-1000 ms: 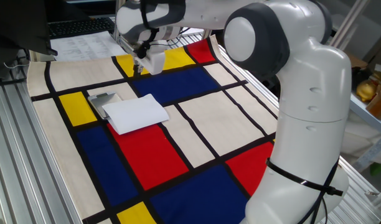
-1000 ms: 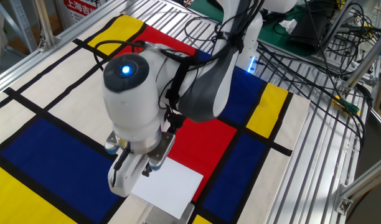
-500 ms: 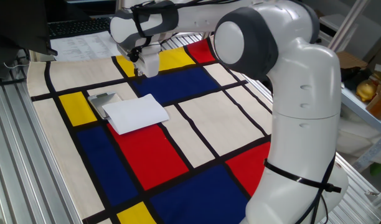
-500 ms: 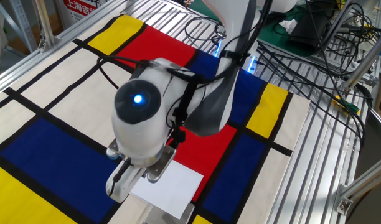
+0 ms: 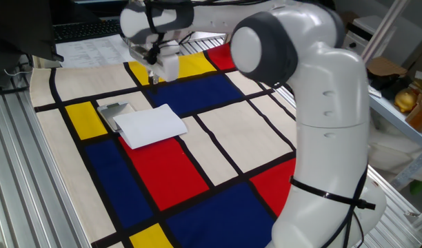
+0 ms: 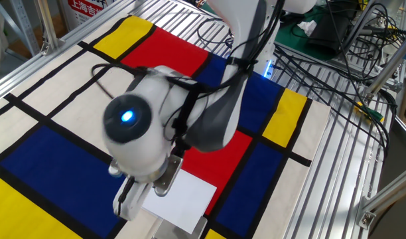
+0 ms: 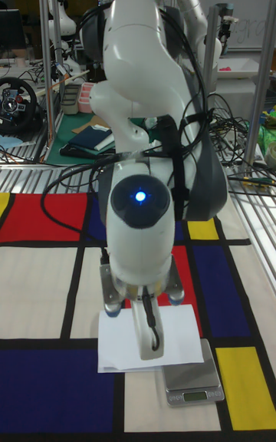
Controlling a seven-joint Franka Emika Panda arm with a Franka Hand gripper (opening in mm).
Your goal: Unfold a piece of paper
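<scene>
Hovering above the cloth (image 5: 225,148) just past the far edge of the folded paper (image 5: 150,125), which lies flat partly over the plate (image 5: 113,112), your gripper (image 5: 154,77) seems poised to catch that edge, though its jaw spacing can't be told.

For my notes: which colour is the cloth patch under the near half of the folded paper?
Red; the piece of paper overlaps a red patch, clearest in one fixed view.
</scene>
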